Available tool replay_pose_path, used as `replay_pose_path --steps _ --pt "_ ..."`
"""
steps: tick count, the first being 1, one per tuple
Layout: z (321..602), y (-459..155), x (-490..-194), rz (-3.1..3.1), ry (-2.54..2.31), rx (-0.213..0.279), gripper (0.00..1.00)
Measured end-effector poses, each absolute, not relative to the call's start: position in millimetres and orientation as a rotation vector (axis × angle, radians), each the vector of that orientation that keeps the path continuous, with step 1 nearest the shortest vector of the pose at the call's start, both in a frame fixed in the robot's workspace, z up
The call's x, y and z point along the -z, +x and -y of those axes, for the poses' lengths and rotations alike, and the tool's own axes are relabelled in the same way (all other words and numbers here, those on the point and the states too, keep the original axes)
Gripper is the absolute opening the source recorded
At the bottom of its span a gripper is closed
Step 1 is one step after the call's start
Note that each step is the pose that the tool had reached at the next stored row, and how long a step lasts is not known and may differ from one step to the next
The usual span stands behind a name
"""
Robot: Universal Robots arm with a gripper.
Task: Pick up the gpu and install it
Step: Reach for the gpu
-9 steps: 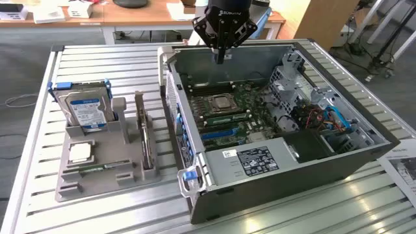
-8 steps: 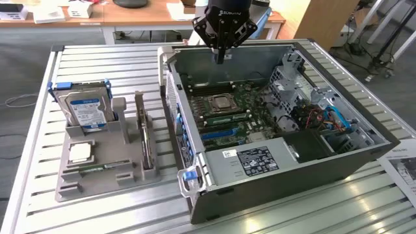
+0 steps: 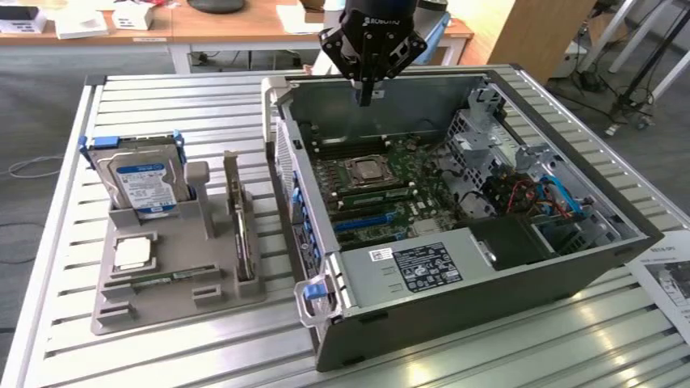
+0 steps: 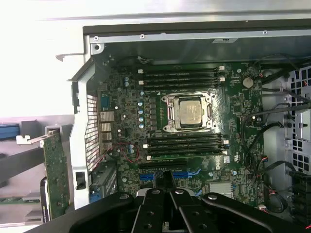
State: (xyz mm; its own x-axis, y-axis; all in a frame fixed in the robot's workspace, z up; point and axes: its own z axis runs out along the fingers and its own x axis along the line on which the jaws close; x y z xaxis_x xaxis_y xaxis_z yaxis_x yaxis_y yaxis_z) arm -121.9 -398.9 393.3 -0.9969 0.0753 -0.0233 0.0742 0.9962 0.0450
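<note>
Gripper (image 4: 167, 191) (image 3: 367, 97): clenched shut, nothing between its fingers; hung over the far part of the open computer case.
Computer case (image 3: 485, 311): lay on its side on the bench, side panel off, insides facing up.
Motherboard (image 4: 121, 121): green, flat inside the case; processor (image 4: 190, 111) seated in its socket between rows of dark memory slots.
Power supply (image 3: 426, 263): grey box with a black label, at the case's near end.
Gpu (image 3: 244, 234): stood on its edge in a slot of the grey holder, just beside the case on the exterior view's left, well apart from the gripper.
Grey holder (image 3: 161, 303): on the bench; also carried an upright hard drive (image 3: 140, 182), a square chip (image 3: 132, 252) and a memory stick (image 3: 161, 280).
Bench (image 3: 161, 105): slatted metal top.
</note>
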Motion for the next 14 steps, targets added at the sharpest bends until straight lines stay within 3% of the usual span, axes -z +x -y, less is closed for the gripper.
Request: replay_pose_path --steps 14 --pt "399.3 -157.8 -393.3 -3.109 0.116 -0.069 0.11"
